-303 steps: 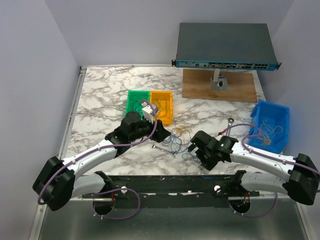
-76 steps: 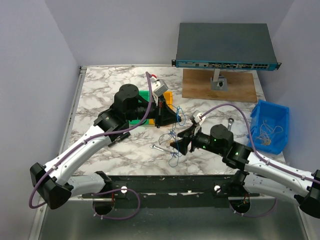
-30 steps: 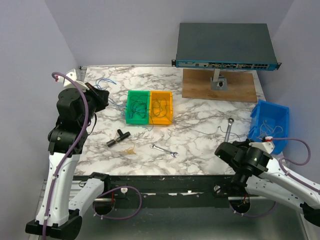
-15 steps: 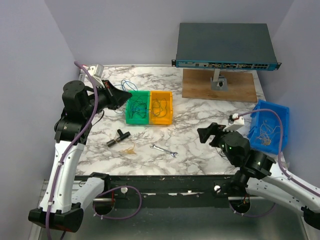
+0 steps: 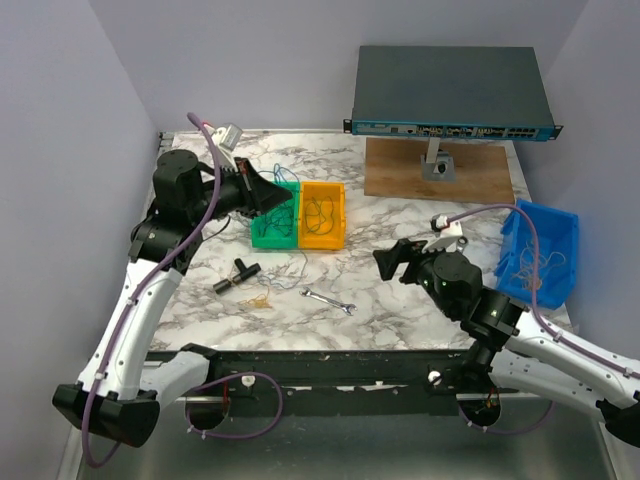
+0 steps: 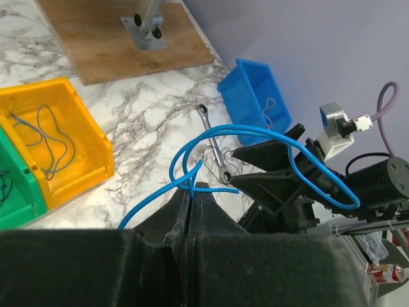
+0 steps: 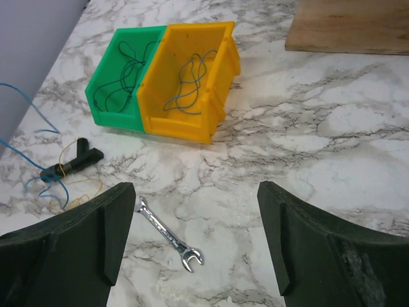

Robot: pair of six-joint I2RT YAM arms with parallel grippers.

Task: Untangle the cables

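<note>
Left gripper (image 6: 191,195): raised above the table (image 5: 390,215), jaws closed on a blue cable (image 6: 268,134), pinched where the strand crosses itself. The cable loops out ahead of the fingertips, and a tail drops from the grip to the table. Its low end lies beside a black T-piece (image 7: 70,163), with a thin yellowish strand (image 7: 83,190) around it. Green bin (image 5: 272,218): just below the left gripper's tip, holding dark cables (image 7: 124,73). Yellow bin (image 5: 322,213): touching the green bin on the side away from the left gripper, holding one more thin cable (image 7: 188,80). Right gripper (image 7: 195,217): off the table, jaws spread wide with nothing between them, pointing toward the two bins. Wrench (image 7: 169,235): flat on the table below the right gripper, seen between its fingers in the wrist view and touching neither. T-piece: ahead and to the left of the right gripper, off to the left of the bins. Second wrench (image 6: 214,146): on the table beyond the left fingertips, close to the right gripper, seen behind the blue loop. Blue bin (image 5: 540,250): at the far right behind the right gripper, beside that arm, with pale thin wires (image 5: 535,265) inside. Wooden board (image 5: 440,172): far ahead of both grippers, carrying a post with a grey switch (image 5: 450,90) on top.
</note>
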